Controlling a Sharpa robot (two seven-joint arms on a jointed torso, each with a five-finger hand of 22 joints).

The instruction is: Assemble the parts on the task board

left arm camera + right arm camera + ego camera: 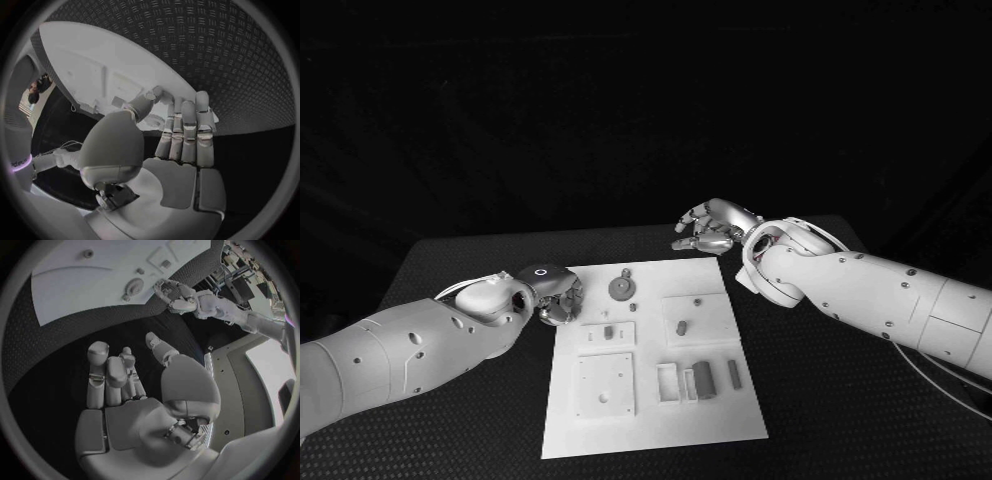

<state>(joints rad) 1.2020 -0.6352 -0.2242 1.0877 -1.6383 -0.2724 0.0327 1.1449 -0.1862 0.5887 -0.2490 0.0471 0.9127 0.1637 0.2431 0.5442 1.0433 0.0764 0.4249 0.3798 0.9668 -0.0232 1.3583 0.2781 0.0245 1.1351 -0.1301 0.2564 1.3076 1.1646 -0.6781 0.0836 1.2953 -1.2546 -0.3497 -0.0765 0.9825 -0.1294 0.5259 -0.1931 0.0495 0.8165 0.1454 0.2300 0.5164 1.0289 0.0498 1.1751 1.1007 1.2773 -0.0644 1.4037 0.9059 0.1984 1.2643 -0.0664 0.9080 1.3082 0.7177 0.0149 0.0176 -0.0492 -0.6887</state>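
Observation:
The white task board lies in the middle of the black table. A grey round part lies flat near the board's far left corner. A small peg-like part stands mid-board, and two grey bars lie further towards me. My left hand hovers at the board's left edge beside the round part, fingers side by side and thumb apart, holding nothing. My right hand hangs over the bare table past the board's far right corner, empty, with its fingers loosely extended.
Raised white blocks with holes and slots sit on the left half of the board. Black table stretches to both sides of the board and beyond its far edge.

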